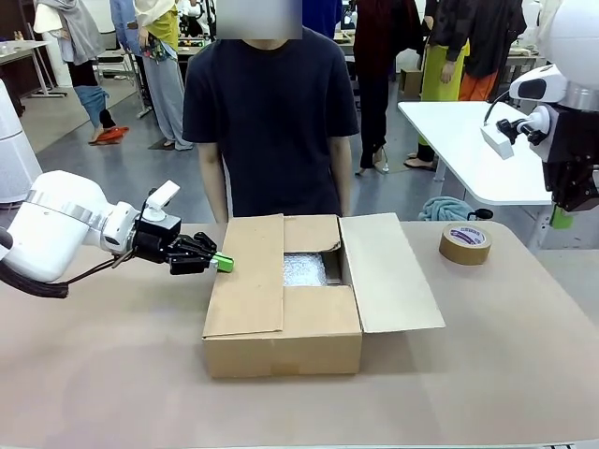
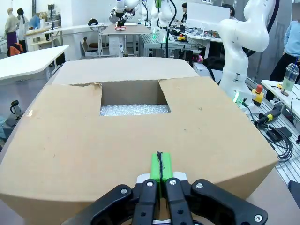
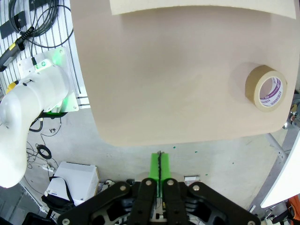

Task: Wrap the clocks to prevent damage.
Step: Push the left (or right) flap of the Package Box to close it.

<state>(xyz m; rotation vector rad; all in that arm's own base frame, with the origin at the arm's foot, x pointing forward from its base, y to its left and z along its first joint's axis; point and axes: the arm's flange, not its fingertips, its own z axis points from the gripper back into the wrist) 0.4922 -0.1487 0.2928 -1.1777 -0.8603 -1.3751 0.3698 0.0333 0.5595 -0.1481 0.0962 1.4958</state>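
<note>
The clocks are hidden. A cardboard box (image 1: 281, 318) stands mid-table; its left flap is folded over the top and its right flap (image 1: 388, 271) lies open. Bubble wrap (image 1: 304, 269) shows in the gap. My left gripper (image 1: 223, 263) is shut, its green tips at the left flap's edge. In the left wrist view this gripper (image 2: 160, 171) rests shut over the flap (image 2: 140, 150), with the bubble wrap (image 2: 135, 109) beyond. My right gripper (image 1: 562, 220) hangs shut and empty, high past the table's right end. In the right wrist view that gripper (image 3: 159, 168) is over the floor.
A roll of brown tape (image 1: 465, 243) lies at the table's far right, also the tape roll (image 3: 266, 87) in the right wrist view. A person (image 1: 271, 122) stands behind the box, hands out of sight. The brown table (image 1: 103, 374) is bare to the left of the box.
</note>
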